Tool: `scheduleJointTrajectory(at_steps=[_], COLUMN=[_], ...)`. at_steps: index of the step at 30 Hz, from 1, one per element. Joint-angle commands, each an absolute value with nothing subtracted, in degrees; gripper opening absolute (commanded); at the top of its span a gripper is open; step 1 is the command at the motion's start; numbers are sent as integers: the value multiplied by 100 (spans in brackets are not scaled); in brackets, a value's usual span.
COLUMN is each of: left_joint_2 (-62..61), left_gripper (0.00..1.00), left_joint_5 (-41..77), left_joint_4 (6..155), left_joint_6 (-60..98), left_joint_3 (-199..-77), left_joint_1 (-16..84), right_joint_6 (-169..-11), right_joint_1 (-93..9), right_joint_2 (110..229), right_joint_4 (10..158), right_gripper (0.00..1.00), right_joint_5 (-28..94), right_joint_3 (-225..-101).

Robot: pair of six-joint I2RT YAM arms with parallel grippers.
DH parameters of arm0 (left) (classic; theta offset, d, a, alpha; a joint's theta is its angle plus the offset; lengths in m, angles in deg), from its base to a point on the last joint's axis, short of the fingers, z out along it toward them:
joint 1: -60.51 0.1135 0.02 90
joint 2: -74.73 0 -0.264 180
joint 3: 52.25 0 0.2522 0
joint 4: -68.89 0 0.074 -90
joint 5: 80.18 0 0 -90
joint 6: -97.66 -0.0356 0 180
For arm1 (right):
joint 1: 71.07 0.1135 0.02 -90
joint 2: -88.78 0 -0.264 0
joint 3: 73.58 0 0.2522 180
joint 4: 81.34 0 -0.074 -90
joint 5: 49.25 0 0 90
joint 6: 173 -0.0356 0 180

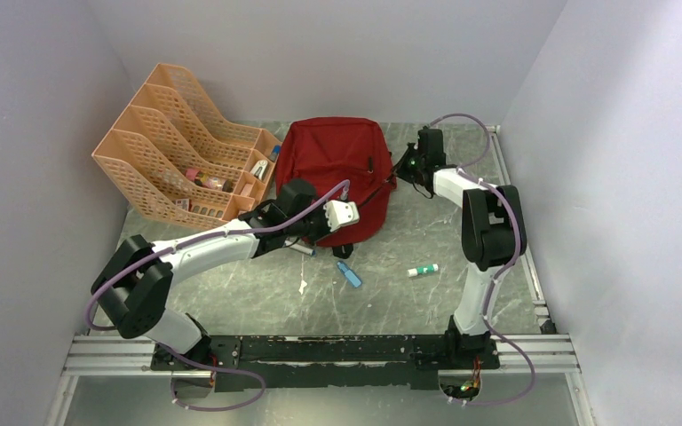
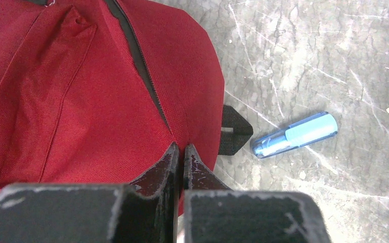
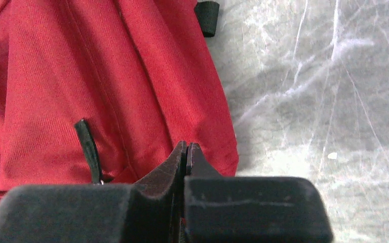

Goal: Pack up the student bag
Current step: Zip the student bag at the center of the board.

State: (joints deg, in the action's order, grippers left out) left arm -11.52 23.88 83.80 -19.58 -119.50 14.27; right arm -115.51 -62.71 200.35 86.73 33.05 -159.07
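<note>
The rack stood at the far left with small items in its slots, and the bag lay flat on the table just right of it. The bag looked closed and nothing was visibly packed yet.

The main risk was probably at the left gripper. Its jaws were pressed together at the bag's near edge, right where the zip ran out. If they had only a pinch of cloth, or nothing, a pull could slip off or drag the whole bag over the smooth table without opening it. The frames did not show whether any cloth or a zip tab sat between the jaws.

A sliding bag could also knock the pen, which lay loose just past the strap loop, or push it under the fabric. The marker lay farther right and was less likely to be hit.

The right gripper was closed too, at the bag's right flank beside a black pull tab. If both arms tugged together they could bunch the soft fabric and jam the zip.

Seen from the left wrist, the bag filled the view up and left of the tips, touching or nearly so. Seen from the right wrist, the bag lay to the left with bare table to the right, and the tips sat at its hem.
</note>
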Motion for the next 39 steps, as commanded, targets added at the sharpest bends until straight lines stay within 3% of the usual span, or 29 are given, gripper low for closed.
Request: scheduleJointTrajectory(at_steps=[1, 39], left_joint_2=[-883, -874], left_gripper=[5, 5], left_joint_5=[2646, 2984], left_joint_4=[8964, 9109], left_joint_6=[-2002, -2169], left_joint_3=[-11868, -11965], left_joint_1=[1307, 1259], right_joint_6=[-11311, -10925], right_joint_1=[-6504, -7308], right_joint_2=[20306, 20668], right_joint_4=[8911, 8552], right_gripper=[0, 0], right_joint_5=[4054, 4419], right_joint_3=[-16392, -17315])
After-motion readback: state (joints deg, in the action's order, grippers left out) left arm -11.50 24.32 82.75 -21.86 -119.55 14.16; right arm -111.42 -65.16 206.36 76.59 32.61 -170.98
